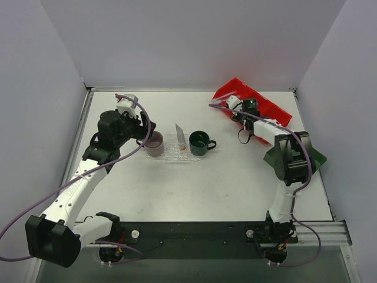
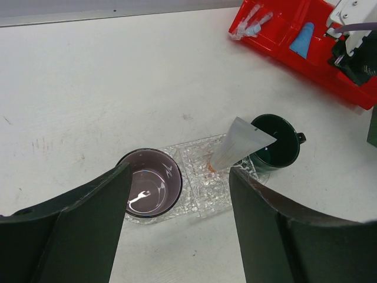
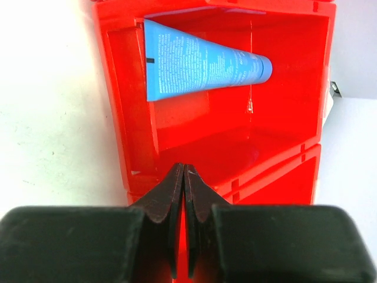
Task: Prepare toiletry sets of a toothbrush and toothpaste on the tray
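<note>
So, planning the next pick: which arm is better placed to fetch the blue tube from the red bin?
Right. The right gripper hangs shut at the red bin's edge, the blue tube lying just ahead. The left gripper hovers open over the clear tray, well away.

Clear glittery tray (image 2: pixel 203 194) sits mid-bench. On its middle I see the white tube (image 2: pixel 238 147) standing cap down. The blue tube (image 3: pixel 200 62) lies along the far wall of a red bin (image 3: pixel 283 147) compartment, with the wrapped toothbrushes (image 2: pixel 252 22) in the bin's end compartment.
</note>
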You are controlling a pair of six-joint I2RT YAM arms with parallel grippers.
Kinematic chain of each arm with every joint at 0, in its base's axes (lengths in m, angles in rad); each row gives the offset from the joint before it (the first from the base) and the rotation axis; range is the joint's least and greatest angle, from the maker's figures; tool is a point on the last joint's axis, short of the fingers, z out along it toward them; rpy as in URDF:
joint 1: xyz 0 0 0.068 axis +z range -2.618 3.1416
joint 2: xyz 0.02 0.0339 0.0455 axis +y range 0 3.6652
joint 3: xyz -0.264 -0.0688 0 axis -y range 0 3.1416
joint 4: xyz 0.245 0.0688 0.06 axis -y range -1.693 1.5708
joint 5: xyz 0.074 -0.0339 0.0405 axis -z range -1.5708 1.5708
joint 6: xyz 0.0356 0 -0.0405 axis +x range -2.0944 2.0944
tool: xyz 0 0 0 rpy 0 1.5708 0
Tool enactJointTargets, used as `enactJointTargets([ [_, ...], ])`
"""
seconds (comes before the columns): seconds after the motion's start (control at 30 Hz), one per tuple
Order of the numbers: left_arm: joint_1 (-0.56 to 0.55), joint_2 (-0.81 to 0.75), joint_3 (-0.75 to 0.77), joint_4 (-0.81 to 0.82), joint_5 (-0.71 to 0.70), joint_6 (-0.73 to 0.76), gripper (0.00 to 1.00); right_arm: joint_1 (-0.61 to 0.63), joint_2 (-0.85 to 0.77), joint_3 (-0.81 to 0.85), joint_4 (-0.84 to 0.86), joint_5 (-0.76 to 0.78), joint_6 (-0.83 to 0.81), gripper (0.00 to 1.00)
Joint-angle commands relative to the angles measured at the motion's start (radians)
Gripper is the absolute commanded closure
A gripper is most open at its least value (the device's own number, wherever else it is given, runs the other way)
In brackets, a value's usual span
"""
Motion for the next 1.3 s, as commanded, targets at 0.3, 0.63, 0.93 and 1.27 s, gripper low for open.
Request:
enactJointTargets([
  [0.3, 0.000, -0.041, 0.008, 0.041, 0.023, -0.012, 0.23, -0.009, -0.105, 0.117, -0.109, -0.001, 0.373, 0.98],
  [0.63, -0.003, -0.041, 0.011, 0.036, 0.018, -0.015, 0.23, -0.056, -0.068, 0.221, -0.137, -0.087, 0.883, 0.68],
  [0.93, -0.002, -0.038, 0.012, 0.033, 0.015, -0.014, 0.23, -0.118, -0.045, 0.198, -0.103, -0.139, 1.220, 0.62],
  [1.27, -0.003, -0.030, 0.014, 0.025, 0.003, -0.011, 0.23, -0.116, 0.059, 0.264, -0.097, -0.116, 1.427, 0.63],
])
